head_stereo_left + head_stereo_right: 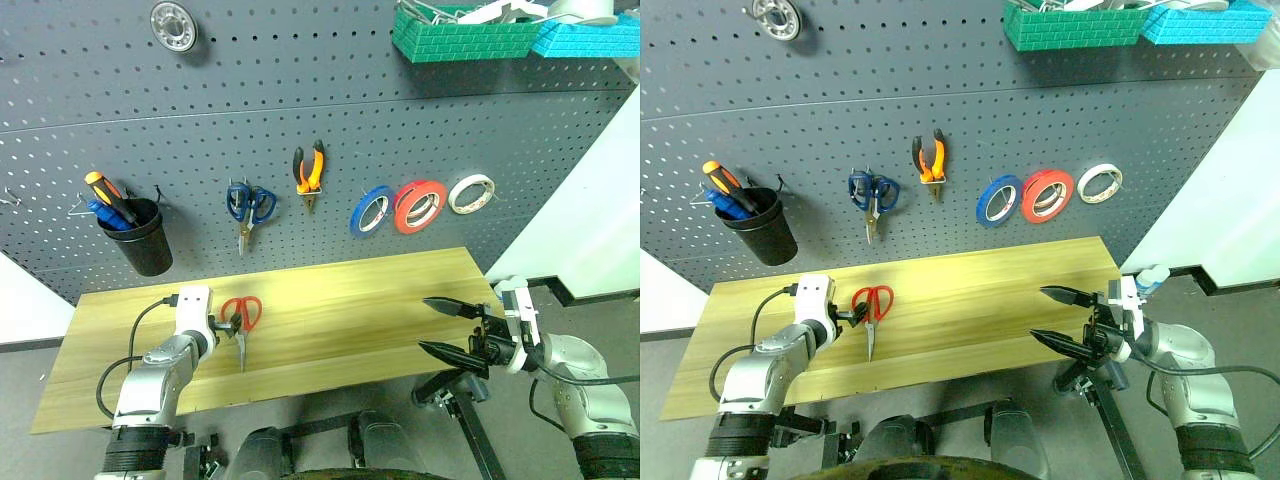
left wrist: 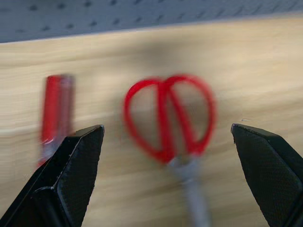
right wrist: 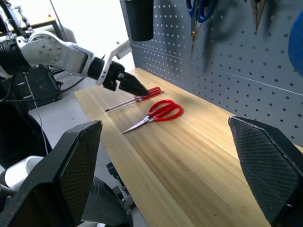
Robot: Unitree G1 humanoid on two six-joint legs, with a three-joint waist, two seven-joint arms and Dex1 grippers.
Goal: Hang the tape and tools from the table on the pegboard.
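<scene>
Red-handled scissors (image 1: 241, 314) lie on the light wood table (image 1: 350, 300), blades toward its front edge. My left gripper (image 1: 224, 326) hovers open just left of their handles, the red loops (image 2: 168, 116) between its fingers. A red-handled screwdriver (image 3: 142, 98) lies beside the scissors, under that hand. The red-orange tape (image 1: 420, 206) and the orange-and-black pliers (image 1: 309, 172) hang on the dark grey pegboard (image 1: 300, 100). At the table's right end my right gripper (image 1: 450, 327) stands open and empty, pointing left.
Also on the pegboard are blue-handled scissors (image 1: 249, 205), a blue roll (image 1: 372, 210), a whitish roll (image 1: 471, 193) and a black cup (image 1: 140, 235) holding screwdrivers. Green and blue bins (image 1: 465, 35) sit along its top. A white wall (image 1: 600, 200) stands at right.
</scene>
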